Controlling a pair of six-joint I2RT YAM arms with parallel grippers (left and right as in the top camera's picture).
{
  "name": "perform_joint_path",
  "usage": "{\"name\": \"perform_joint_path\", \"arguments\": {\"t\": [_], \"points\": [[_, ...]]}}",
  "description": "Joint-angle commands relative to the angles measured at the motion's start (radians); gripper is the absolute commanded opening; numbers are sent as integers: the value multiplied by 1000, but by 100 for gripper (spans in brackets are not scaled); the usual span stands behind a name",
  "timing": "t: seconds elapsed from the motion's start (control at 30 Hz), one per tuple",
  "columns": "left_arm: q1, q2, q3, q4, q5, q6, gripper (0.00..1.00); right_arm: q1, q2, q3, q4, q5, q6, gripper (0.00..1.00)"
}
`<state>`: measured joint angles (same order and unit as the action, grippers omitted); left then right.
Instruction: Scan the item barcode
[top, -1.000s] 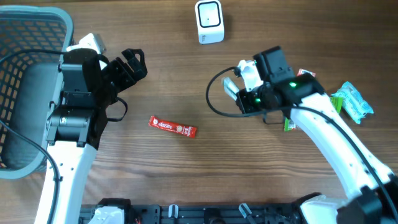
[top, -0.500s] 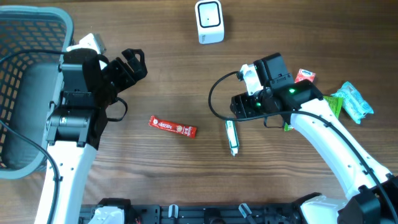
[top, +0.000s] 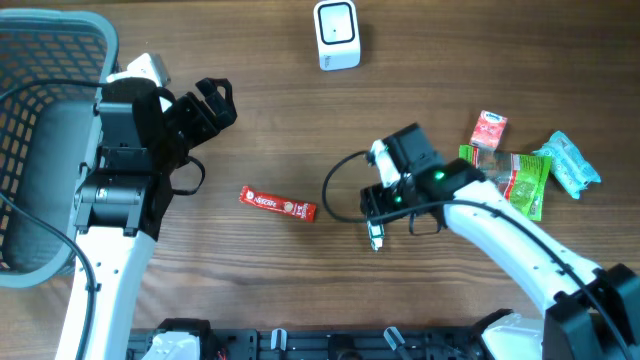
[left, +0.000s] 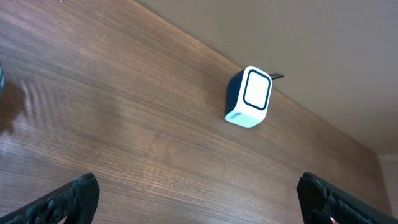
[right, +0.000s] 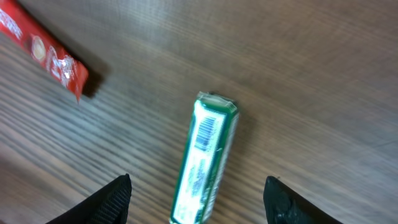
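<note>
Hovering open over the green pack (right: 205, 155), which lies barcode-up on the table (top: 270, 120), the right hand (right: 198, 190) should pinch its long sides mid-length, leaving the barcode uncovered for the scanner (top: 336, 35); left hand (left: 196, 196) sits wide, empty.

From overhead, the right pincer (top: 378, 212) covers about half of the green stick (top: 376, 240); the rest pokes out past the pincer's edge. In the right wrist view only the ends of its fingers (right: 109, 199) show, cut by the bottom edge along with the stick's near end between them. That view is blurred, so the stick's print cannot be read. The red sachet (right: 46, 53), ahead and left of the pincer, runs off the frame. The left pincer (left: 199, 202) shows only fingertips (left: 78, 193) at the bottom corners.
</note>
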<state>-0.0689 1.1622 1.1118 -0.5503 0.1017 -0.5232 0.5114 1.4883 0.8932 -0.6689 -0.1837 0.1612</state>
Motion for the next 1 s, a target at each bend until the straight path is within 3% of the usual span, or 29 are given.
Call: {"name": "perform_joint_path", "arguments": {"t": [0.0,0.1,0.2,0.4,0.5,0.63,0.67,0.73,0.9,0.97], "points": [[6,3,1,2,-3,22,100,58,11,-77,88,99,63,68],[6,3,1,2,-3,22,100,72,12,-122,167,99,77,63],[6,3,1,2,-3,23,100,73,12,-172,228,118,79,48],[6,3,1,2,-3,22,100,73,12,-199,238,162,112,41],[6,3,1,2,-3,22,100,73,12,-199,240,162,112,30],[6,3,1,2,-3,22,100,71,11,-199,255,166,108,31],[6,3,1,2,-3,23,100,71,11,-199,259,166,108,43],[6,3,1,2,-3,23,100,71,11,-199,262,164,109,48],[6,3,1,2,-3,23,100,71,12,-202,239,155,130,35],[6,3,1,2,-3,22,100,71,12,-202,243,154,131,34]]}}
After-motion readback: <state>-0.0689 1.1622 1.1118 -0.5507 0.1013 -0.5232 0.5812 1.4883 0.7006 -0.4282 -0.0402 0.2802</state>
